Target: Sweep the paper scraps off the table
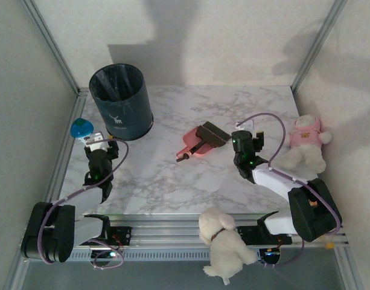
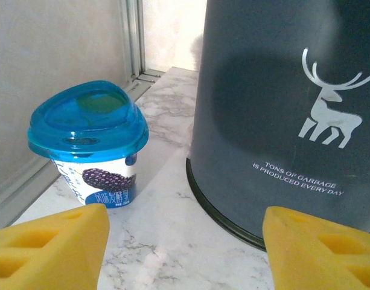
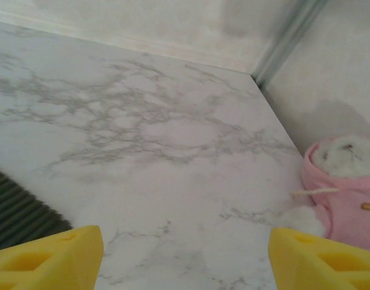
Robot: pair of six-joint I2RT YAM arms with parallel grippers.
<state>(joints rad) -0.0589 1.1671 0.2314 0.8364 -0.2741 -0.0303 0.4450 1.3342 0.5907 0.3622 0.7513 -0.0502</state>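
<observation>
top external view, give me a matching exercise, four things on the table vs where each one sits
Things:
1 dark bin
2 pink dustpan
3 blue-lidded cup
4 plush in pink

Places:
a right edge of the table
b far left part, just right of the cup
c around the middle
d at the left rail, left of the bin

Pairs: 1-b, 2-c, 3-d, 4-a

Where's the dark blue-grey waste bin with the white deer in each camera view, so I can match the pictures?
Top external: the dark blue-grey round waste bin stands far left on the white marble-veined table, beside a blue-lidded white cup.
Left wrist: the bin stands on the right, the cup to its left.
Right wrist: faces the table's far right corner.
Shared landmark: the marble table.
</observation>
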